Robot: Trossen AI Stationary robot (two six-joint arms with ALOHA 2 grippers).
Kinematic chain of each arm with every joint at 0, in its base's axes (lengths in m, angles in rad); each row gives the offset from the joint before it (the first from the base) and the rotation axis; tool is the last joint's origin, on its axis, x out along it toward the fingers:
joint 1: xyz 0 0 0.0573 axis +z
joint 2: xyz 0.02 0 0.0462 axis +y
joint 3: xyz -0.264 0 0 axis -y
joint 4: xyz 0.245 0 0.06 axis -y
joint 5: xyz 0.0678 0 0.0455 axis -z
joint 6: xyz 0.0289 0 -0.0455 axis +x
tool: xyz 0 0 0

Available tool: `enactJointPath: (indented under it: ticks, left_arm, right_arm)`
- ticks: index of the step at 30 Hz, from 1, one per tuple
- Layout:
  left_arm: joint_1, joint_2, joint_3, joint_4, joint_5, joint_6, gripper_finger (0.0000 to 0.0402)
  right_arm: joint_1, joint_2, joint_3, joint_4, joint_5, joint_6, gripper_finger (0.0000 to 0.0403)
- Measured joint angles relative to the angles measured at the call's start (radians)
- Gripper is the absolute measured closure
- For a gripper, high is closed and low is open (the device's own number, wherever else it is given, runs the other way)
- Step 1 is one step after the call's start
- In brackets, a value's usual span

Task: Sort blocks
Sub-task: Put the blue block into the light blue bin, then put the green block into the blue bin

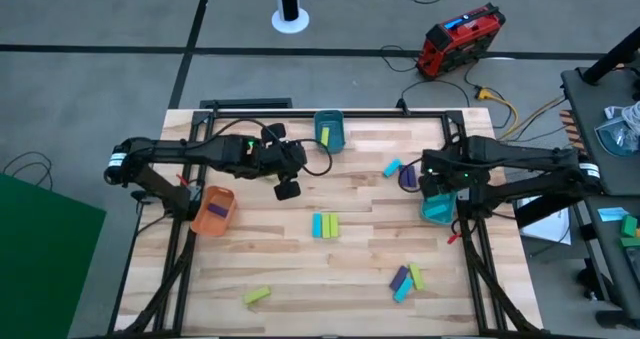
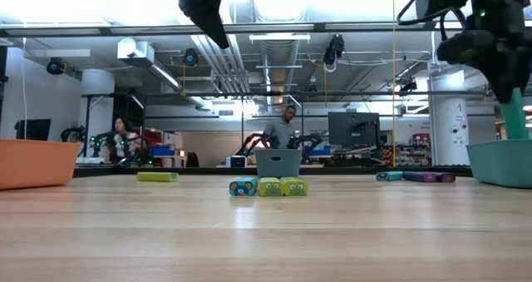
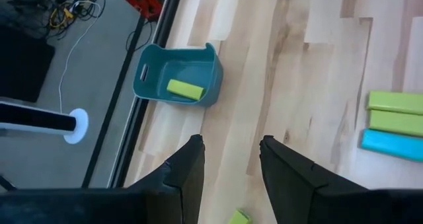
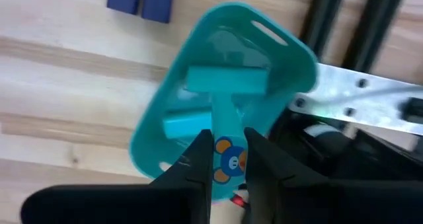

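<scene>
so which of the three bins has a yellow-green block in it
The teal bin at the table's far edge; it holds one yellow-green block. The right-side teal bin holds cyan blocks.

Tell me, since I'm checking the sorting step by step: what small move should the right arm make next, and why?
Probably open the right tool and let go. Its fingers pinch a cyan block directly above the teal bin, which already holds two cyan blocks, so release should drop it among its own colour. The left tool hangs open and empty over the table.
</scene>
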Motion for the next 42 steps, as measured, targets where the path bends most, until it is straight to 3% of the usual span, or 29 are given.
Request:
enactJointPath:
  ticks: [7, 12, 28, 42]
  left_arm:
    - [0.018, 0.0, 0.0, 0.015, 0.0, 0.0, 0.0276]
    - [0.018, 0.0, 0.0, 0.015, 0.0, 0.0, 0.0276]
    - [0.018, 0.0, 0.0, 0.015, 0.001, 0.0, 0.0276]
    - [0.018, 0.0, 0.0, 0.013, 0.001, -0.004, 0.0276]
  right_arm:
    - [0.0, 0.011, -0.031, 0.019, 0.0, 0.019, 0.0267]
    - [0.0, 0.025, -0.031, 0.02, 0.002, 0.009, 0.025]
    - [0.0, 0.06, 0.001, 0.248, 0.002, -0.011, 0.0348]
    - [0.0, 0.323, 0.175, 0.311, 0.054, -0.185, 0.0391]
